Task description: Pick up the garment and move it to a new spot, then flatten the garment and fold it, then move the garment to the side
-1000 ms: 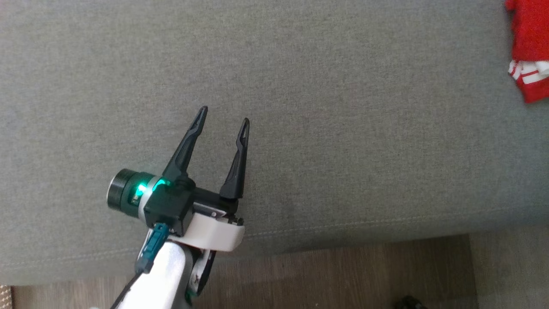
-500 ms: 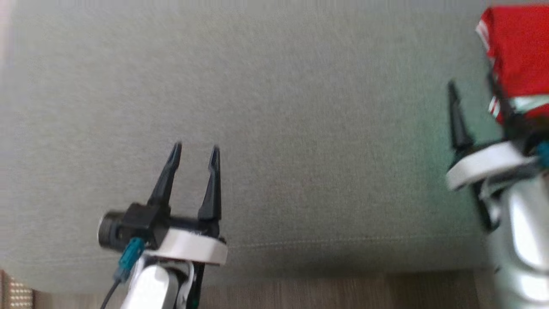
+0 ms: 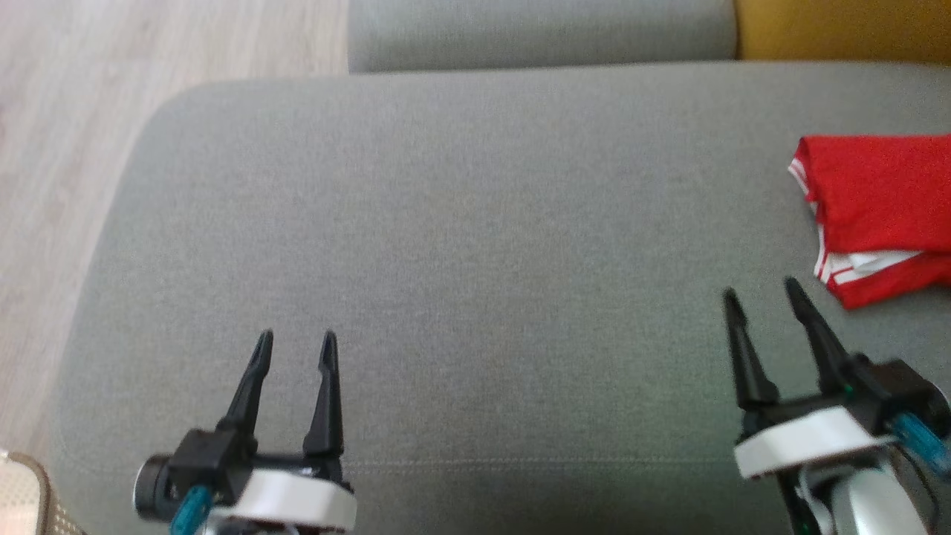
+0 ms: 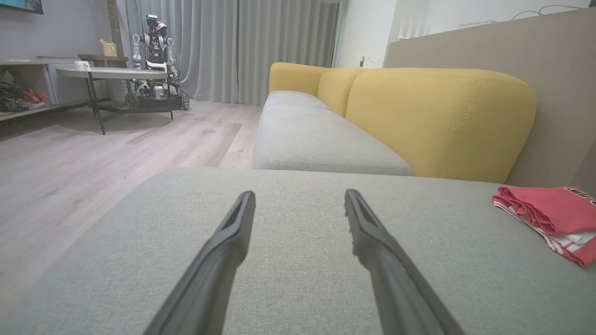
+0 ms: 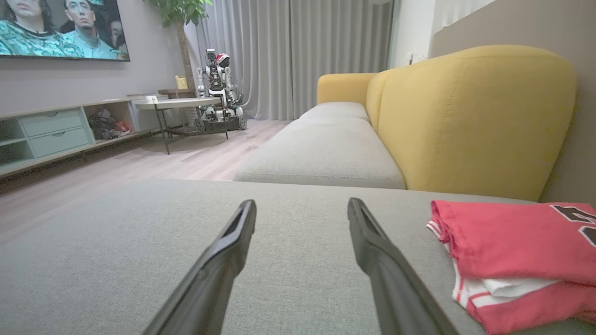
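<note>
The garment (image 3: 877,208) is red with white trim and lies folded at the right edge of the grey cushion (image 3: 461,245). It shows at the right in the left wrist view (image 4: 554,216) and closer in the right wrist view (image 5: 517,251), where dark print marks its far corner. My left gripper (image 3: 296,343) hovers open over the cushion's front left, far from the garment, nothing between its fingers (image 4: 233,232). My right gripper (image 3: 761,291) is open at the front right, just short and left of the garment, holding nothing.
A second grey seat (image 4: 307,139) and yellow backrests (image 4: 433,116) run beyond the cushion. Wooden floor (image 3: 67,148) lies to the left. Farther off stand a round table (image 4: 111,74), another wheeled robot (image 5: 216,97) and a low cabinet under a screen (image 5: 56,130).
The head camera has swung up and back, bringing the cushion's far edge and more of the garment into view. My right gripper has come into view. Both grippers stay open.
</note>
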Available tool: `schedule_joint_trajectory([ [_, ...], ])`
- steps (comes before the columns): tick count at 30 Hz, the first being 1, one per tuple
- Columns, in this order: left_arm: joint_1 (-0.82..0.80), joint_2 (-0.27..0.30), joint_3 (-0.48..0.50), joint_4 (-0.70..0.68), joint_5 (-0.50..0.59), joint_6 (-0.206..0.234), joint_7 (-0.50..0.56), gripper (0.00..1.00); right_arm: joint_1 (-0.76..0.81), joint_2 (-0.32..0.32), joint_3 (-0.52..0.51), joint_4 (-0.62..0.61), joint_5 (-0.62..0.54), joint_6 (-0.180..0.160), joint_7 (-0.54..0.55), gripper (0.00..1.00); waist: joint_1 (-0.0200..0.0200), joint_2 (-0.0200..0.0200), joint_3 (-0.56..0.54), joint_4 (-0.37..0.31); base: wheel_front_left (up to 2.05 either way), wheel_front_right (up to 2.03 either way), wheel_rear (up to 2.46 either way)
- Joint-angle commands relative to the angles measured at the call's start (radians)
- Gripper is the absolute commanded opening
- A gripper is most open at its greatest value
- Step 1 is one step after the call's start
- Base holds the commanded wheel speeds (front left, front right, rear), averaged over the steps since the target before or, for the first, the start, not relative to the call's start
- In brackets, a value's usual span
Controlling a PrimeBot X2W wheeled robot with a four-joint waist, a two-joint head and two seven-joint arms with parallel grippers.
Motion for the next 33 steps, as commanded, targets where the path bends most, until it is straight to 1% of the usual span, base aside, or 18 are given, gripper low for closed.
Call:
schedule_joint_trajectory([
  [1, -0.025, -0.004, 0.040, -0.040, 0.010, -0.004, -0.005, 1.00, -0.028, 0.000, 0.011, -0.043, 0.005, 0.000, -0.009, 1.00, 0.0001, -0.0001, -0.022, 0.000, 0.00, 0.00, 0.00],
  [5, 0.010, -0.004, 0.063, -0.050, 0.029, -0.025, -0.005, 1.00, 0.018, 0.000, -0.014, -0.062, 0.005, 0.000, -0.009, 1.00, 0.0001, -0.0001, -0.048, -0.003, 0.00, 0.00, 0.00],
  [10, 0.046, -0.004, 0.080, -0.052, 0.044, -0.038, -0.005, 1.00, 0.058, 0.000, -0.008, -0.066, 0.001, 0.000, -0.009, 1.00, 0.0001, -0.0001, -0.068, -0.006, 0.00, 0.00, 0.00],
  [26, 0.062, -0.004, 0.079, -0.045, 0.071, -0.036, -0.005, 1.00, 0.086, 0.000, 0.010, -0.064, 0.010, 0.000, -0.009, 1.00, 0.0001, -0.0001, -0.082, -0.007, 0.00, 0.00, 0.00],
  [27, 0.100, 0.002, 0.050, -0.014, 0.065, -0.035, 0.000, 0.00, 0.107, 0.007, -0.013, -0.027, 0.006, 0.000, 0.000, 0.00, 0.0001, -0.0001, -0.082, -0.007, 0.00, 0.00, 0.00],
  [30, 0.111, 0.002, 0.048, 0.036, 0.060, -0.035, 0.001, 0.00, 0.115, 0.010, -0.011, 0.025, 0.008, 0.000, 0.002, 0.00, 0.0001, -0.0001, -0.082, -0.007, 0.00, 0.00, 0.00],
  [33, 0.111, 0.003, 0.051, 0.038, 0.026, -0.036, 0.005, 0.00, 0.112, 0.010, -0.012, 0.033, 0.041, 0.000, 0.010, 0.00, 0.0001, -0.0001, -0.080, -0.008, 0.00, 0.00, 0.00],
])
